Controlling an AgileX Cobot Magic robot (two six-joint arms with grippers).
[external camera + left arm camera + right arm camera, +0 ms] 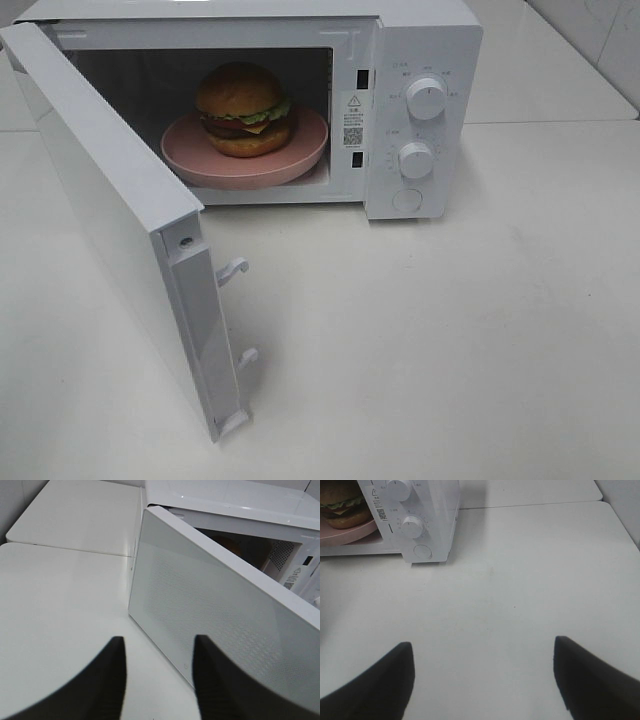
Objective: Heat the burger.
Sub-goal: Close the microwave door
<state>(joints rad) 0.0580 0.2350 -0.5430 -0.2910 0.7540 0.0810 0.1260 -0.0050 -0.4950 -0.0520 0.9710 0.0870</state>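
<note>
Already the burger (243,110) sits on the pink plate (305,160) inside the microwave (425,40), at about 11 o'clock from the middle of the exterior high view. The door (100,200) is swung wide toward 8 o'clock.

The burger looks light and soft. Its layered bun, lettuce, cheese and patty would likely squash or slide apart under a pinch, and the glossy top offers little grip. If it must be shifted, I would take hold of the plate's rim at 6 o'clock, the part nearest the opening, rather than the bun. The plate looks stiff and smooth, so it may slip between hard pads. As things lie, it probably needs no handling, and the next hold is the door, a rigid flat panel best pushed on its outer face near the free edge.

Neither arm shows in the high view. The left gripper (159,647) faces the door's outer mesh panel, near its lower free corner, with fingers apart and nothing between them. I cannot tell whether either finger touches the door. The right gripper (484,647) hangs over the bare table (460,350), spread wide and empty, pointing toward the two knobs (427,98) and well apart from them.
</note>
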